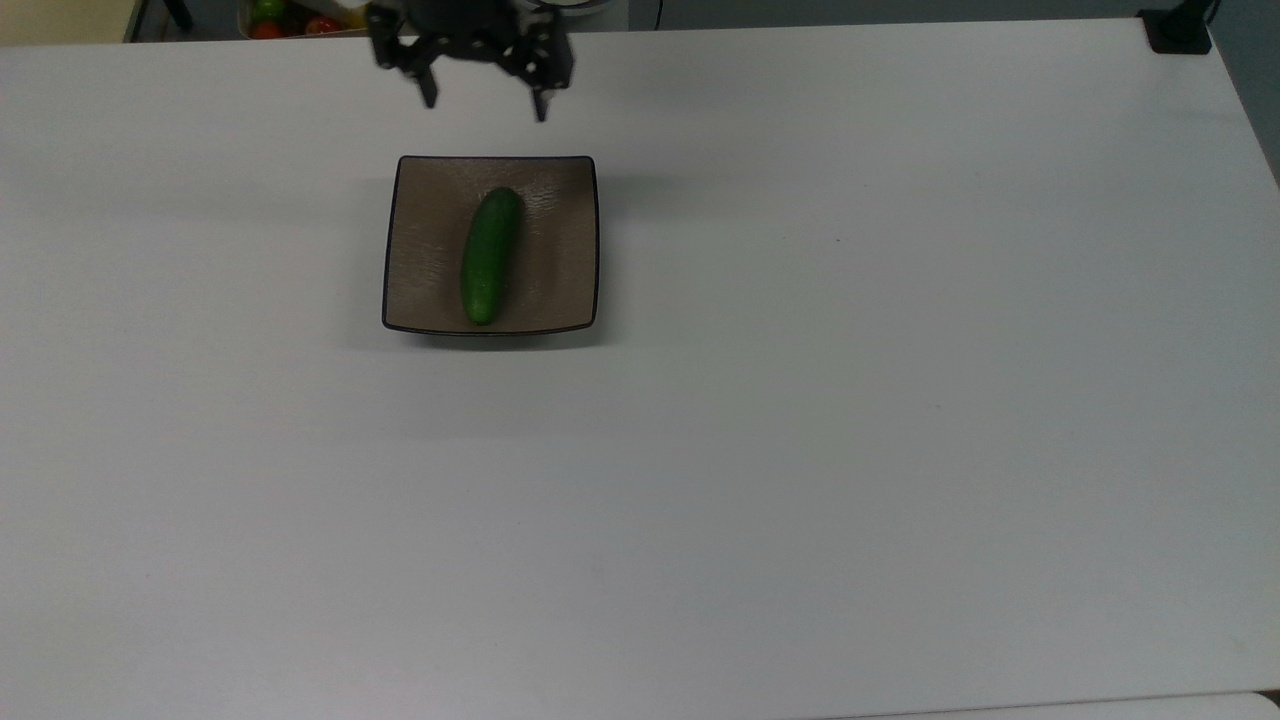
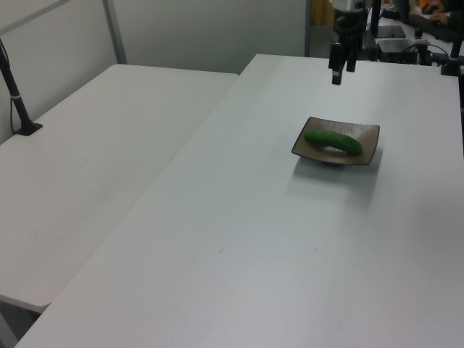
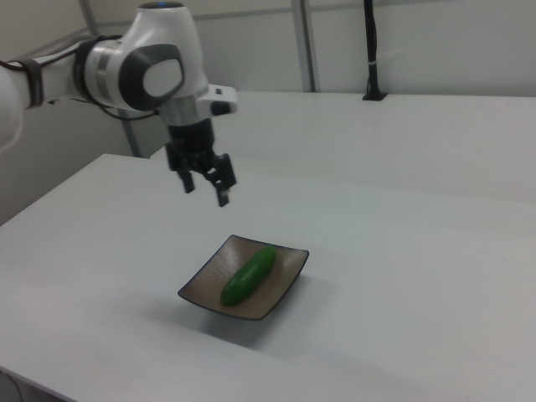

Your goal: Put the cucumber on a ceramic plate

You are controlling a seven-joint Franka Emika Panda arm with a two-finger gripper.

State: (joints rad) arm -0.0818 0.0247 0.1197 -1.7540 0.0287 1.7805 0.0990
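A dark green cucumber (image 1: 489, 255) (image 2: 333, 141) (image 3: 249, 275) lies lengthwise in the middle of the square brown ceramic plate (image 1: 560, 250) (image 2: 367, 145) (image 3: 285, 289), which rests on the white table. My gripper (image 1: 485, 98) (image 2: 341, 74) (image 3: 206, 193) hangs open and empty well above the table, beyond the plate's far edge in the top view. In the right view it is above and to the left of the plate. Nothing touches the cucumber.
The plate stands on a wide white table (image 1: 800, 400). A second white table (image 2: 94, 145) adjoins it at the left view's left. A crate with red and green produce (image 1: 285, 17) sits beyond the far edge. A black clamp base (image 1: 1180, 30) is at the far right corner.
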